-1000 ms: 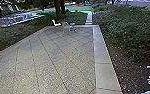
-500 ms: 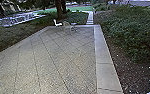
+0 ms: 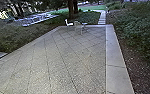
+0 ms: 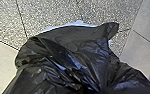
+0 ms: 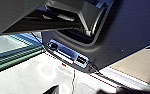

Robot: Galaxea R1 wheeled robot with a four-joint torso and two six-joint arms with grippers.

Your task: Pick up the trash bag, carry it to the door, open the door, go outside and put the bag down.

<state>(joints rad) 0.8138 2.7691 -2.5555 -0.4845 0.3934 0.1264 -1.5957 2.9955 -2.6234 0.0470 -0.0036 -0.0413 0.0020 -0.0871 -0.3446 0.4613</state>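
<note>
Because it's meant to go down outside, the black trash bag [image 4: 66, 55] is close by my left wrist, paving [image 4: 53, 12] beyond, probably carried there for easy set-down; can't tell if either hand is spread or pinching.

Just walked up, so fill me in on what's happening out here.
The robot is outdoors, facing a paved yard with a white chair near its far end. A black trash bag bulges close to the left wrist camera, so the left arm is probably carrying it, though the grip is hidden. I can't tell whether the bag touches the ground.
</note>
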